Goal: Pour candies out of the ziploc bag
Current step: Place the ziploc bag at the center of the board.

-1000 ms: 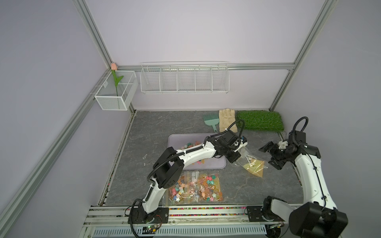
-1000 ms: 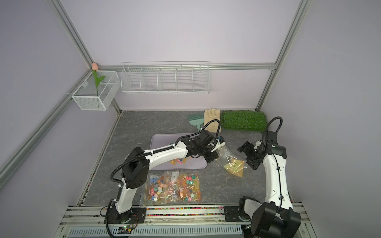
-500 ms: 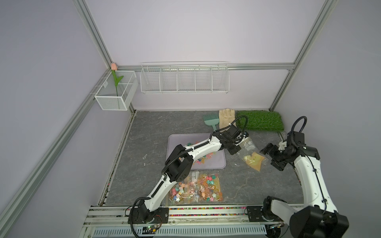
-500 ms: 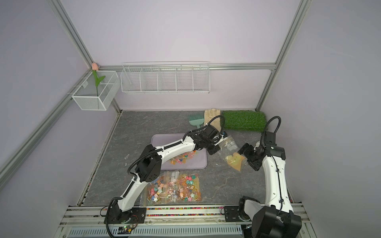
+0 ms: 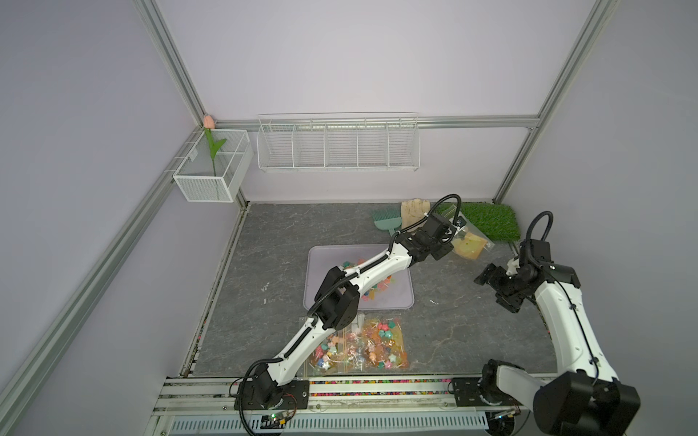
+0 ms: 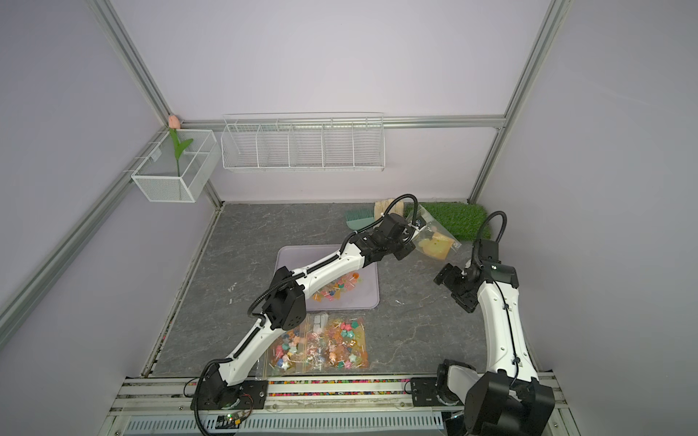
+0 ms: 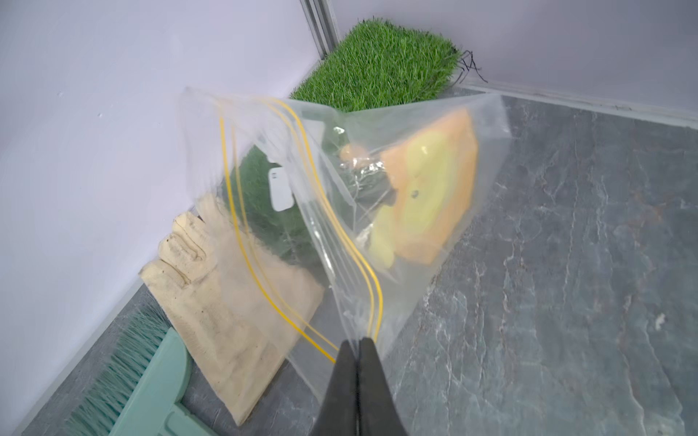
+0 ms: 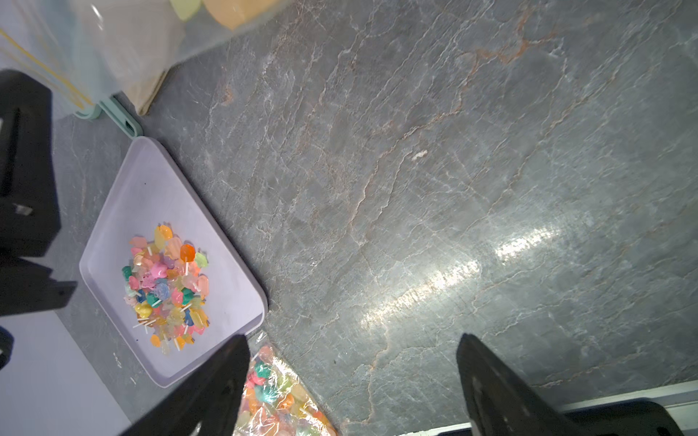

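My left gripper (image 7: 358, 341) is shut on a corner of the ziploc bag (image 7: 377, 196), a clear bag with yellow zip lines. It hangs above the table at the back right (image 5: 468, 243) (image 6: 434, 239); an orange and yellow card shows inside it. The candies (image 8: 166, 287) lie heaped in a lilac tray (image 8: 151, 181) at mid-table, partly hidden under my left arm in both top views (image 5: 374, 292) (image 6: 336, 288). My right gripper (image 8: 353, 339) is open and holds nothing. It hovers right of the tray (image 5: 491, 287) (image 6: 449, 283), apart from the bag.
Clear bags full of candies (image 5: 359, 347) (image 6: 321, 347) (image 8: 279, 392) lie in front of the tray. A cloth glove (image 7: 211, 279), a teal brush (image 7: 151, 385) and a grass mat (image 7: 377, 64) sit along the back wall. Wire baskets (image 5: 338, 145) hang on that wall.
My left arm has carried the bag from beside the tray up and back toward the grass mat. The right gripper stayed open and barely moved.
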Robot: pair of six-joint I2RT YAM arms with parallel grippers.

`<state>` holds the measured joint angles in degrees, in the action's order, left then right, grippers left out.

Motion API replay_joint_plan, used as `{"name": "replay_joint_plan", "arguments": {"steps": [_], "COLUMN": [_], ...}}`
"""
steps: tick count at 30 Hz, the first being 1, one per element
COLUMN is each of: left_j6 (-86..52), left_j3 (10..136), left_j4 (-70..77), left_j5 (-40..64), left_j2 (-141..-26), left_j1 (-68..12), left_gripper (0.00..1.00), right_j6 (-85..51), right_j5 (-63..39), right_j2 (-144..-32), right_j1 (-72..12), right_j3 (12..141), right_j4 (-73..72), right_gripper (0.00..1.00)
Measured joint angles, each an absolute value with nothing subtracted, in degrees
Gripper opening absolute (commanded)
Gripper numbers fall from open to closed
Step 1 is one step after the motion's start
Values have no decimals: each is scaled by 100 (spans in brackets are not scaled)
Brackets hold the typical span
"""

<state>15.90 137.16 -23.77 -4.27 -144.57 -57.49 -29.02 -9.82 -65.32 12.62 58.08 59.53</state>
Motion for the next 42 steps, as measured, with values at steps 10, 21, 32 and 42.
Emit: {"name": "replay_joint_plan", "arguments": {"steps": [10,21,32,42], "left_j6": [578,-1597,-2543,-2377], "left_j3": [12776,11474,11526,10938], "left_j4": [-2285,-1122,-287,-368], "left_j5": [202,1682,2425,2222], "left_j2": [-14127,-13804,-13874,-13633], "left_j1": [-5780,-5872,-5872,-5861], "left_gripper": [0,0,29,69], "right_j6": [-2934,-3004,-3020,-3015], "right_j5": [-775,-701,-681,-685], "right_j2": [-6543,-6543,-6534,-6482], "right_j1": [1258,1258,1258,1258], "right_j3": [6060,6333,6333,6333], "right_j4": [6016,6020,6023,6020], "right_gripper": [89,89,89,89]}}
